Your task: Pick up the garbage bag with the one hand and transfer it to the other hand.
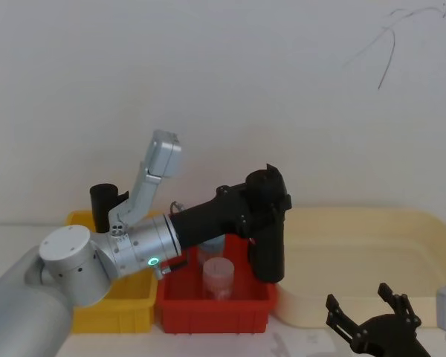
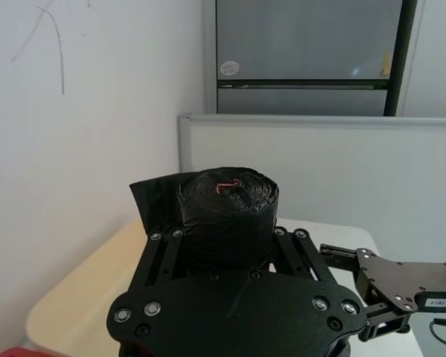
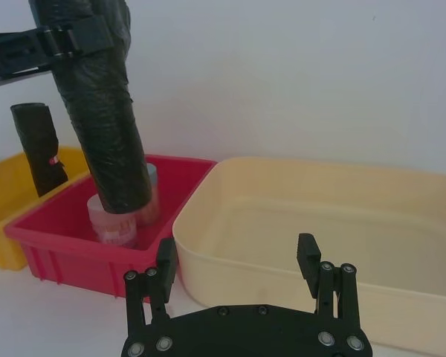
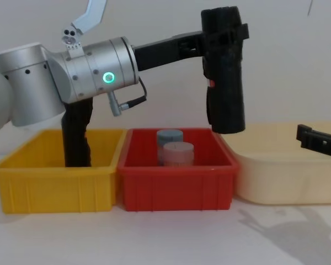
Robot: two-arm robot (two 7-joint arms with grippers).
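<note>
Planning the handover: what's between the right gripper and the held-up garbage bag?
In the chest view, only open air over the cream tub separates the open right gripper from the garbage bag in the left gripper.

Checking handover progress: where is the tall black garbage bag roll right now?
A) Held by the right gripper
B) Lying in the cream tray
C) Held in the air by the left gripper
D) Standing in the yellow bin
C: the left gripper is clamped around the garbage bag, off every surface; the right gripper is open and apart from it.
</note>
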